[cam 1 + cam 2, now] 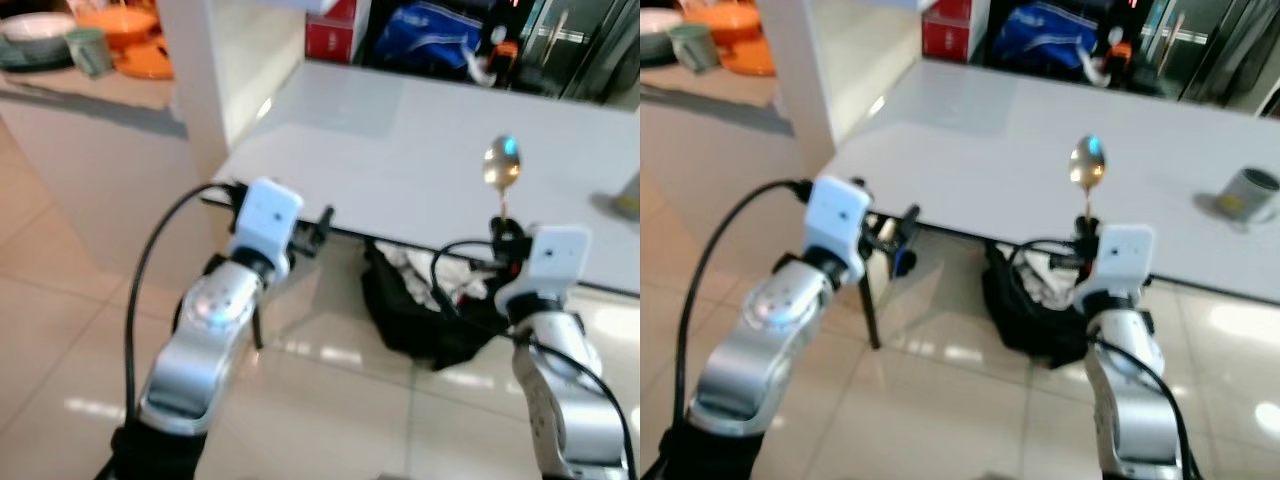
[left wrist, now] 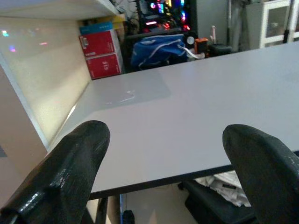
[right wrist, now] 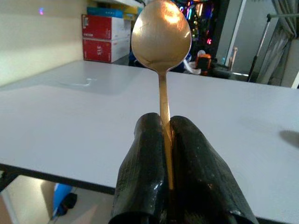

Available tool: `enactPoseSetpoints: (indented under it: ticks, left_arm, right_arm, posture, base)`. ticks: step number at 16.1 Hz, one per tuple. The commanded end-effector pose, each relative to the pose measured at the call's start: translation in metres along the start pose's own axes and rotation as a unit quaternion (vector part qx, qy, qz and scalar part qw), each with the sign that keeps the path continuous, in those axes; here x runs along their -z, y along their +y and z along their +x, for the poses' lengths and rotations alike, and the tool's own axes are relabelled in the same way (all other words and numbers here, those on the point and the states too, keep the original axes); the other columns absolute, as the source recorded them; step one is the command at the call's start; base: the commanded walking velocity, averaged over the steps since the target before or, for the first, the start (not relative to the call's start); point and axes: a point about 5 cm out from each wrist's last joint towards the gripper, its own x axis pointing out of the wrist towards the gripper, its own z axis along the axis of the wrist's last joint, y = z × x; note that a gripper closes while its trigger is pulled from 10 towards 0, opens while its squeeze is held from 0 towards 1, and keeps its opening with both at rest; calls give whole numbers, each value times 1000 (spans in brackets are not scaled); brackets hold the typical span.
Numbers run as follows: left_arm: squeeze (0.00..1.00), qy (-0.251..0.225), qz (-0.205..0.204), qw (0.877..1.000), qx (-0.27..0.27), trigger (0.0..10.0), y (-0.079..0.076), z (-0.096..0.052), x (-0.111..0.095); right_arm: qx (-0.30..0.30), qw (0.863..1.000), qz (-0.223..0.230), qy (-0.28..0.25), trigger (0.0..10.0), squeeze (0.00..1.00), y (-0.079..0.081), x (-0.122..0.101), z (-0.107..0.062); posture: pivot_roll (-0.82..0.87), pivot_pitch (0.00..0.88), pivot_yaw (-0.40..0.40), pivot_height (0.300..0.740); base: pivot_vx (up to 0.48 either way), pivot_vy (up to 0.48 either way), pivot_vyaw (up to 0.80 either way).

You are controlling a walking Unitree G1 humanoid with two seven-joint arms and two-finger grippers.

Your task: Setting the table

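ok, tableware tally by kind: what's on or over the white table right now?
Spoons: 1, the gold spoon, gripped by its handle in the right gripper, bowl out over the white table
Mugs: 1, the grey mug standing on the table's right side
Total: 2
The left gripper, jaws open, holds nothing.
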Motion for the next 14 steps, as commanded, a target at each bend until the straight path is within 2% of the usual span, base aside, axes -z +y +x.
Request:
enactPoseSetpoints:
  ticks: [1,14]
  left_arm:
    - [0,-3,-1,1000,10,10000,-5,1,-2]
    - [0,-1,2,1000,11,10000,-5,1,-2]
  right_arm:
    - [13,1000,0,-1,10000,0,-7,-3,-1]
    - [22,1000,0,8,10000,0,-10,-1,-3]
  posture:
    - [2,34,-17,740]
    - [1,42,-12,740]
  base:
    - [0,-480,0]
    - [0,-480,0]
